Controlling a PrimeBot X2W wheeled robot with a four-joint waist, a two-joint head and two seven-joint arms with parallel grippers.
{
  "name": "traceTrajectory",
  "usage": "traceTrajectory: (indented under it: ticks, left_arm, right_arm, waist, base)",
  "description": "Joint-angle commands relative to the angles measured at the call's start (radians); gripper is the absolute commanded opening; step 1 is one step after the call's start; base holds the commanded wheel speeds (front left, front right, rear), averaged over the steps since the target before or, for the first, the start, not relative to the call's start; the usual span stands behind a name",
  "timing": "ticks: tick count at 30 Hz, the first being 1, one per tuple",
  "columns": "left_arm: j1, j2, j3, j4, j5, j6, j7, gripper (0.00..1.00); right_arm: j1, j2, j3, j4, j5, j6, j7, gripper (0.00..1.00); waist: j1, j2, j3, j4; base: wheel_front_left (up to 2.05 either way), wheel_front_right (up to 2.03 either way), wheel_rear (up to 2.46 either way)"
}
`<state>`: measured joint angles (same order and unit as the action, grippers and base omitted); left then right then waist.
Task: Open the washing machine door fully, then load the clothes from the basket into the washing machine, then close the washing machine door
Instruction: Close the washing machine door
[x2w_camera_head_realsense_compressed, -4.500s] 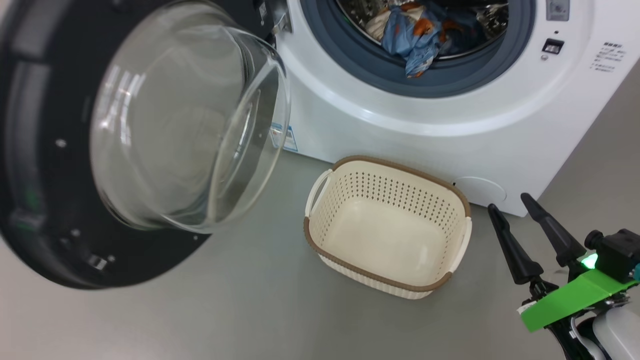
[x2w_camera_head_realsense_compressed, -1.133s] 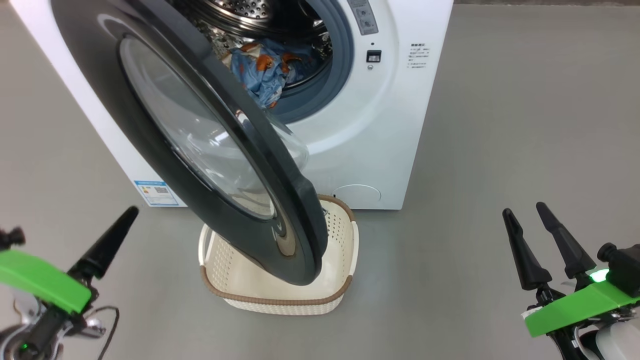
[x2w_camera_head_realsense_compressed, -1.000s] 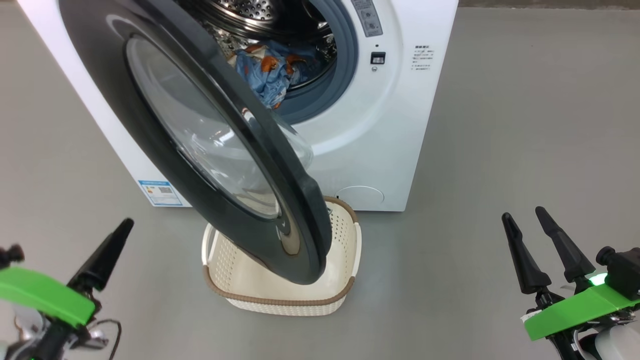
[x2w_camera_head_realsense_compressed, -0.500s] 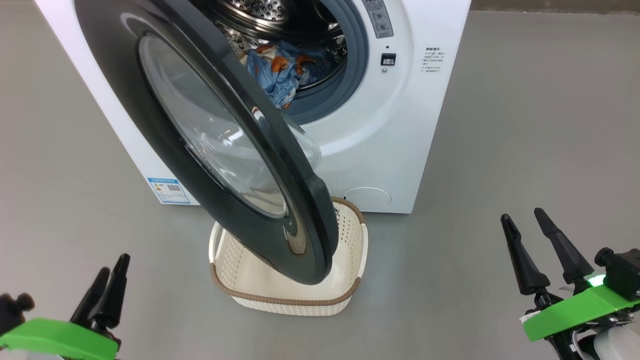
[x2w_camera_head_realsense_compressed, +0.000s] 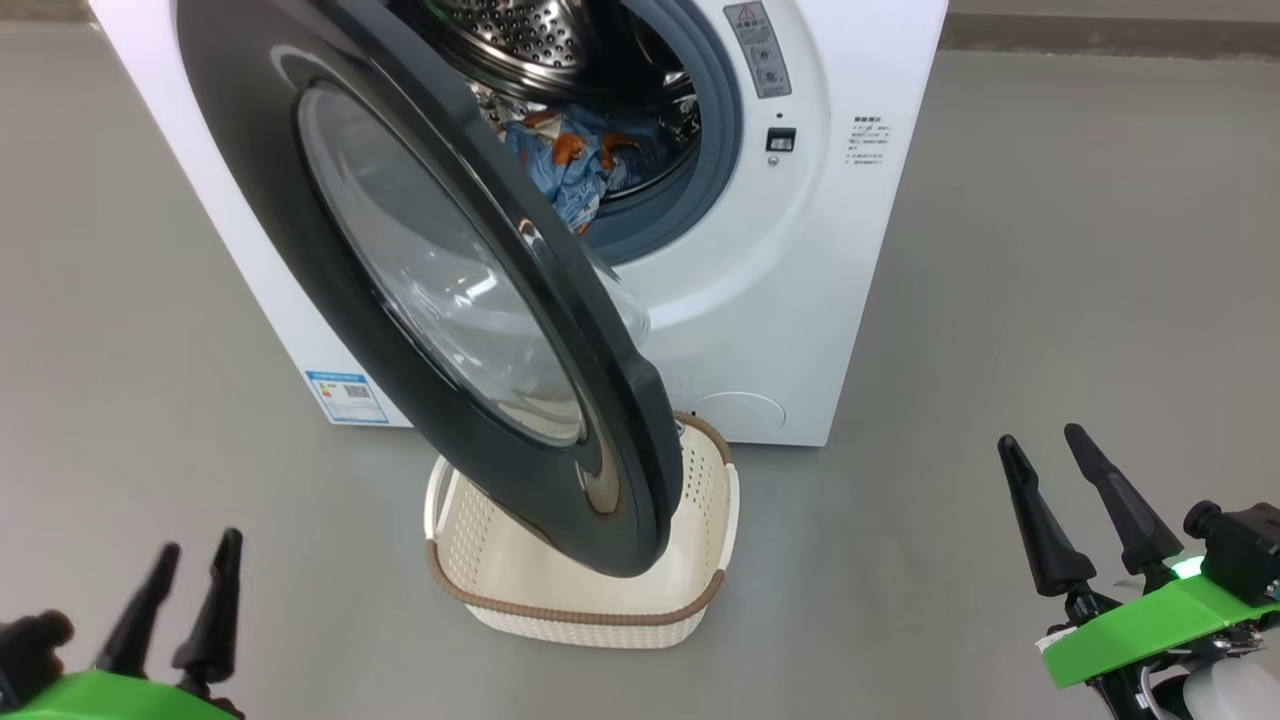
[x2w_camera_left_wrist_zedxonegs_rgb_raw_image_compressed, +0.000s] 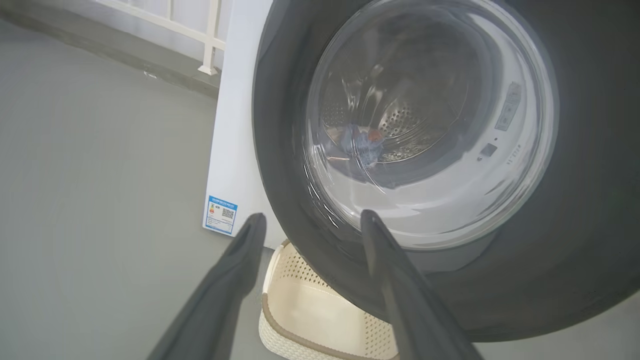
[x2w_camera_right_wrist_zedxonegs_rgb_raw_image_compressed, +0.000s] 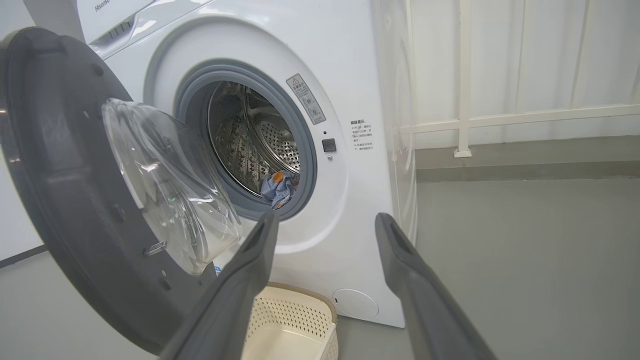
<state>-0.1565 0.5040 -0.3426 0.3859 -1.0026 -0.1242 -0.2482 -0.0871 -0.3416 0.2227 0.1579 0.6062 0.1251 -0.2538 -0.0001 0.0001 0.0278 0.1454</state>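
1. Left gripper (x2w_camera_head_realsense_compressed: 198, 545), fingers apart, holding nothing; washing machine door (x2w_camera_head_realsense_compressed: 250, 150) half open just ahead
2. Right gripper (x2w_camera_head_realsense_compressed: 1040, 437) likewise apart; basket (x2w_camera_head_realsense_compressed: 560, 612) to its left, under the door
3. Beyond both, clothes (x2w_camera_head_realsense_compressed: 565, 170) lie inside the washing machine (x2w_camera_head_realsense_compressed: 760, 300)

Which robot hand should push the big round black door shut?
Left, probably. The open left gripper faces the outer side of the round black-rimmed glass door; the open right gripper sits off toward its inner side.
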Motion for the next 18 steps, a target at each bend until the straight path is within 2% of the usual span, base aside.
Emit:
traceTrajectory:
  ticks: [1,8,18]
  left_arm:
    - [-0.015,0.026,0.069,-0.024,0.065,-0.007,-0.013,1.0]
    - [0.032,-0.037,0.18,-0.081,0.295,-0.007,-0.013,1.0]
    - [0.063,-0.096,0.277,-0.144,0.49,-0.007,-0.013,1.0]
  right_arm:
    - [0.009,-0.016,0.012,-0.019,-0.005,0.006,-0.008,1.0]
    - [0.021,-0.016,0.001,-0.02,-0.005,0.006,-0.008,1.0]
    - [0.033,-0.014,-0.013,-0.021,-0.006,0.006,-0.008,1.0]
  waist:
    - [0.0001,-0.0001,-0.004,-0.002]
    - [0.0001,-0.0001,-0.014,-0.02]
    - [0.0001,-0.0001,-0.018,-0.051]
  base:
    - [0.0,0.0,0.0]
    - [0.0,0.0,0.0]
    - [0.0,0.0,0.0]
